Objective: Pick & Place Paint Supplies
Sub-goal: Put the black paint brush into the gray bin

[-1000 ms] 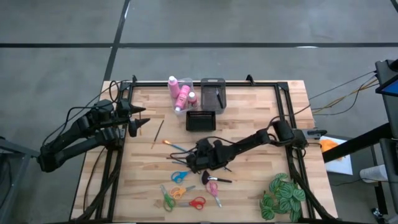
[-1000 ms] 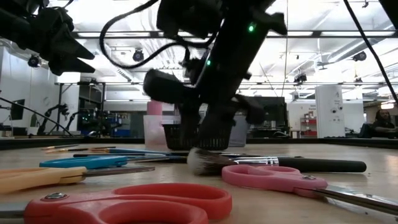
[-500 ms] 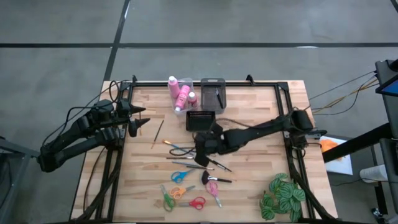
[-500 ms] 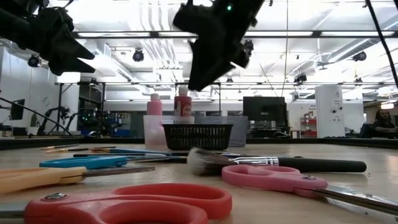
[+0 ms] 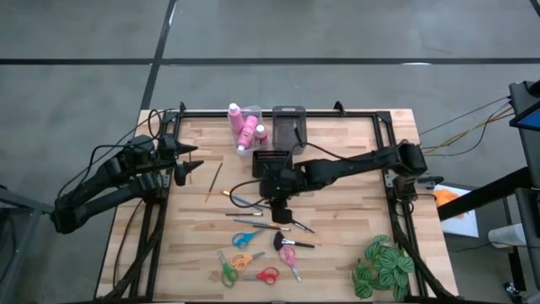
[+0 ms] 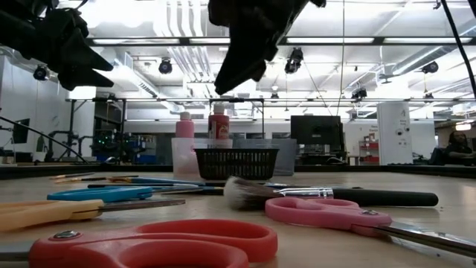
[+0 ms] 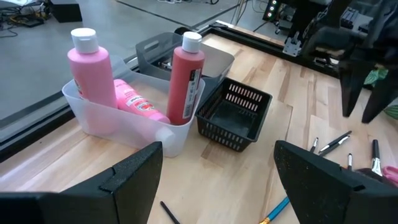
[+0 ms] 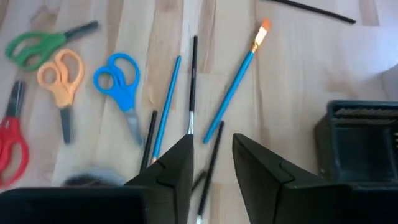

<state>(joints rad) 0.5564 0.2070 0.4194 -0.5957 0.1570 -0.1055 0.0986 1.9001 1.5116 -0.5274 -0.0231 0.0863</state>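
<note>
Several thin paintbrushes (image 5: 253, 215) lie flat on the wooden table; in the right wrist view they include a blue, orange-tipped one (image 8: 233, 87) and a black one (image 8: 193, 81). My right gripper (image 5: 278, 203) hangs above them, pointing steeply down. Its fingers (image 8: 180, 165) stand a little apart with nothing held, and a black brush (image 8: 212, 158) on the table shows through the gap. Scissors (image 5: 243, 239) lie nearer the front edge. Pink bottles (image 7: 90, 68) sit in a clear bin (image 5: 245, 127). My left gripper (image 7: 217, 149) waits wide open at the table's left.
A black mesh basket (image 5: 272, 162) stands just beyond my right gripper, with a grey bin (image 5: 288, 125) behind it at the far edge. A fan brush (image 6: 297, 195) and pink scissors (image 6: 320, 212) lie near the front. A green plant (image 5: 384, 266) sits at the near right corner.
My right gripper has risen off the brushes, moved toward the far edge and the black basket, and rolled about its pointing line. The brushes and scissors lie where they were.
</note>
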